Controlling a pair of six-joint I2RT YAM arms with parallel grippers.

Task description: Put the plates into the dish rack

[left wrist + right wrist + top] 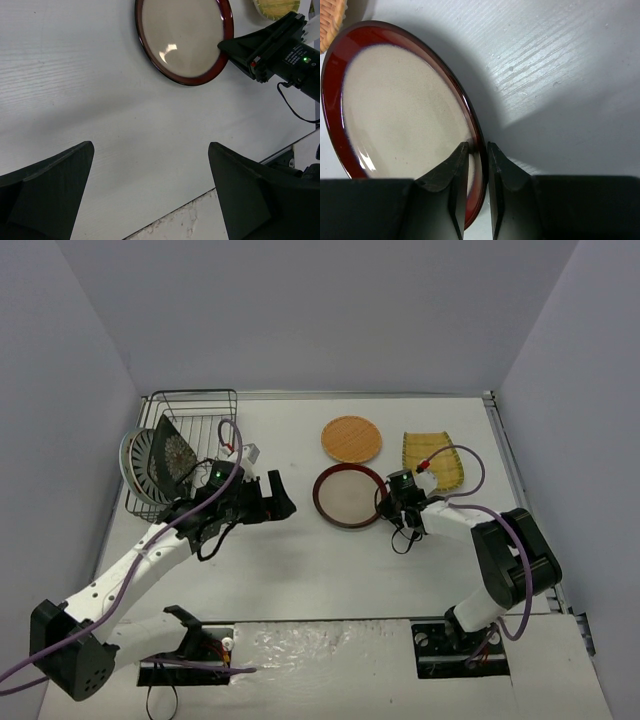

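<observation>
Right claw [477, 146] pinches edge of red-rimmed plate [400, 110], open table [560, 75] beside

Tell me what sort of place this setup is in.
Probably a robot test cell, not a kitchen: a white table boxed in by plain grey wall panels, with a black wire dish rack and a dark-red-rimmed cream round plate set out on it.

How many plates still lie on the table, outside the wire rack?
1: the dark-red-rimmed cream round plate, its rim in the right gripper. None seem hidden.
</observation>
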